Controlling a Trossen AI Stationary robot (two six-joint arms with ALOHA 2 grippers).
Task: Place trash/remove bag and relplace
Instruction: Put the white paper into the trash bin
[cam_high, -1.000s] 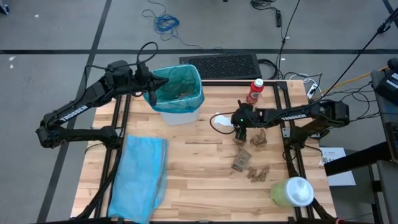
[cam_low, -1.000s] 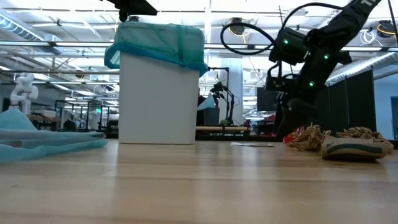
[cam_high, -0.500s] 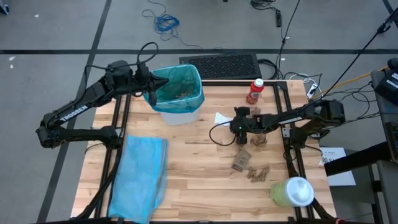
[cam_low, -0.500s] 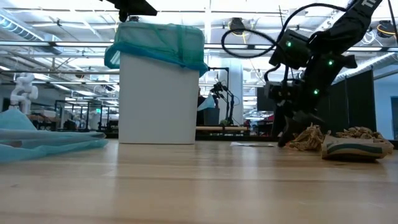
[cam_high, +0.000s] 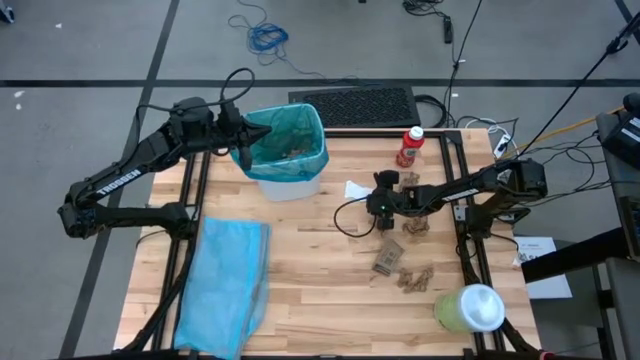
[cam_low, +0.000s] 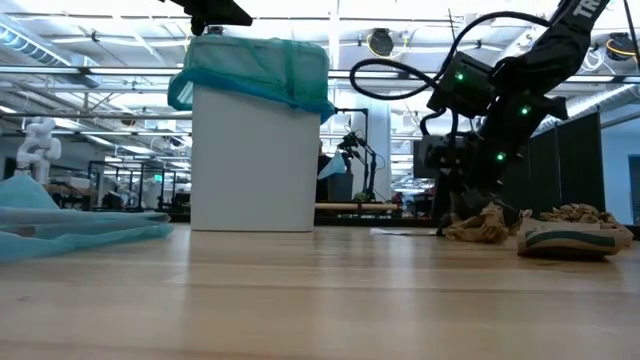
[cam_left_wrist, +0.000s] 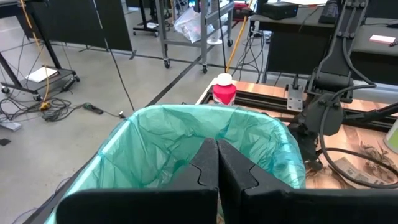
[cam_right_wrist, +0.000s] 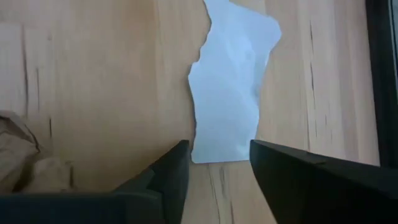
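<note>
A white bin (cam_high: 290, 183) lined with the teal bag (cam_high: 288, 140) stands at the table's far left; a few brown scraps lie inside it. My left gripper (cam_left_wrist: 217, 144) hovers shut over the bag's left rim (cam_left_wrist: 118, 155). My right gripper (cam_right_wrist: 219, 152) is open and low over the table, slanting down. Its fingertips stand on either side of the near edge of a white paper scrap (cam_right_wrist: 230, 81), which lies flat on the wood (cam_high: 355, 189). Brown crumpled trash (cam_high: 415, 222) lies just right of this gripper (cam_high: 378, 205). The sky-blue bag (cam_high: 225, 285) lies flat at the near left.
A red bottle (cam_high: 409, 147) stands at the far right. A pale-green container with a white top (cam_high: 468, 308) sits at the near right corner. More brown scraps (cam_high: 388, 257) (cam_high: 415, 278) lie between it and the right gripper. Bare wood spans the table's middle.
My right gripper has sunk toward the table and shifted a little toward the table's left, to the white scrap, rolling at the wrist as it went.
</note>
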